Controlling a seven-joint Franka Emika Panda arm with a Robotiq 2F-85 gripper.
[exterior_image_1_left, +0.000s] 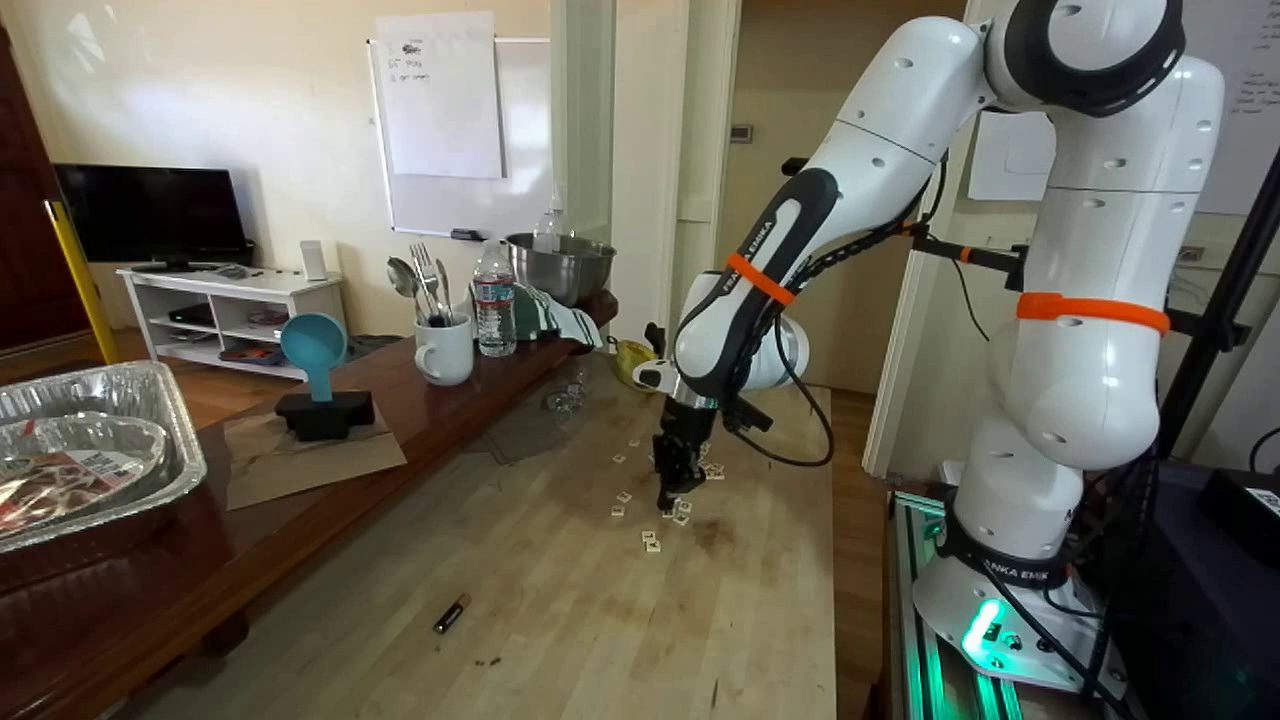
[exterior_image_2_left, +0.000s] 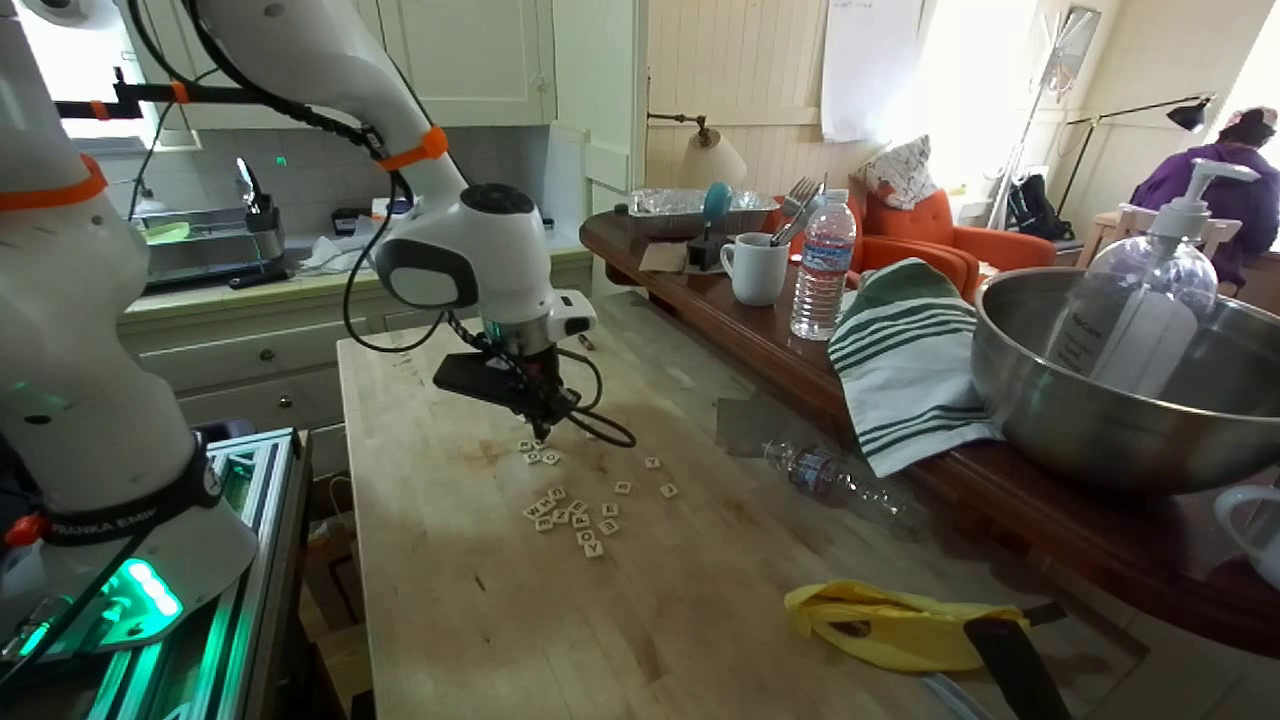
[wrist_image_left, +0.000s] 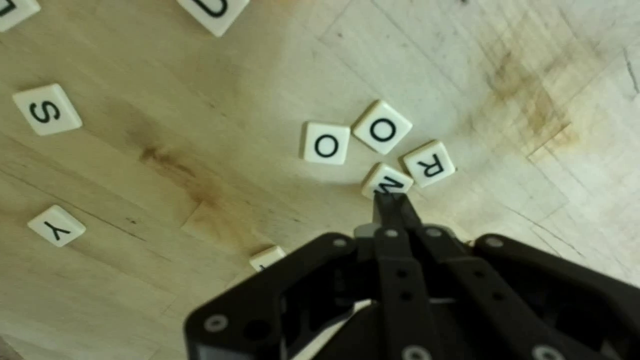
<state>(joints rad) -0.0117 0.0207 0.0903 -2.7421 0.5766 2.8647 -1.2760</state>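
In the wrist view, reads O on a first tile (wrist_image_left: 326, 143) and a second tile (wrist_image_left: 382, 127), R on a third tile (wrist_image_left: 429, 163), half-covered M or W on a fourth tile (wrist_image_left: 386, 179), S on a fifth tile (wrist_image_left: 47, 109), Y on a sixth tile (wrist_image_left: 56, 225). In exterior views, FRANKA EMIKA on the robot base (exterior_image_2_left: 130, 522) and EMIKA on the robot arm (exterior_image_1_left: 850, 200).

A square cream letter tile (wrist_image_left: 385, 179) lies face-up beside the R tile (wrist_image_left: 430, 164)
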